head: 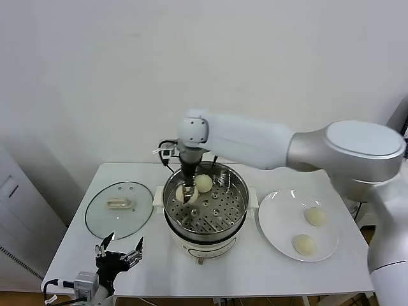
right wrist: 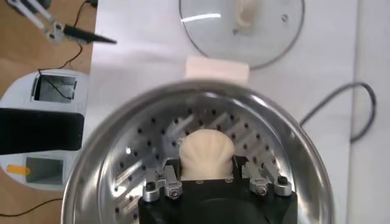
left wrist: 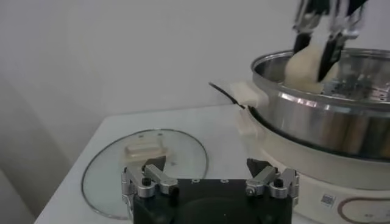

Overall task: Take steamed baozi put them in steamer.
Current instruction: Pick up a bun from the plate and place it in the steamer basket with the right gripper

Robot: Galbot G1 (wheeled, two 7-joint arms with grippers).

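The right end effector (head: 188,193) reaches down into the steamer (head: 237,185) at the middle of the counter (head: 255,261), clamped on a baozi (right wrist: 207,155) just above the perforated tray. One bun (head: 203,183) already sits inside near the back rim. Two more (head: 315,216) wait on the white plate (head: 275,207) toward the counter's right edge. The left end effector (head: 119,247) idles, jaws apart, at the front left corner beside the glass lid (head: 119,207).
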